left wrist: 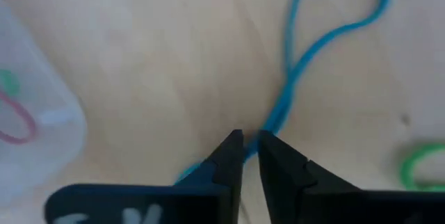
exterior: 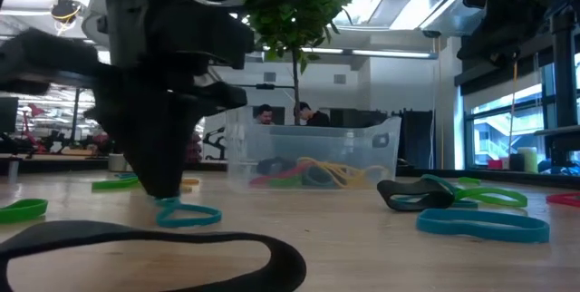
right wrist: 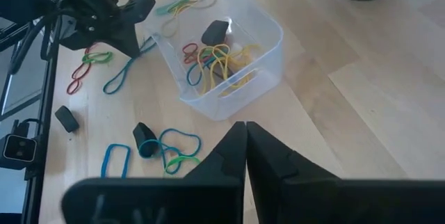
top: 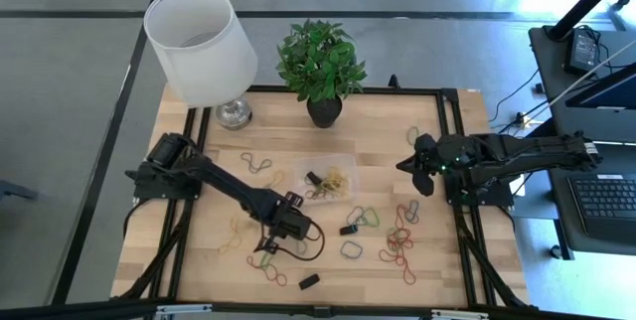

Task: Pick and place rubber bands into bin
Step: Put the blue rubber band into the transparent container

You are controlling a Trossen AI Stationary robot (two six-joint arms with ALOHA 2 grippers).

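Only left wrist view shows left gripper point(left wrist: 250, 144) pinched on blue rubber band point(left wrist: 306, 64); high view shows right gripper point(top: 415, 169) closed, off clear bin point(top: 350, 169).

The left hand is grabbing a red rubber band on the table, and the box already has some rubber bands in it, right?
Almost. The rubber band at the left hand is blue, not red, as the left wrist view shows; its fingers are pinched around it on the table. The rest is right: the clear box already has several rubber bands in it.
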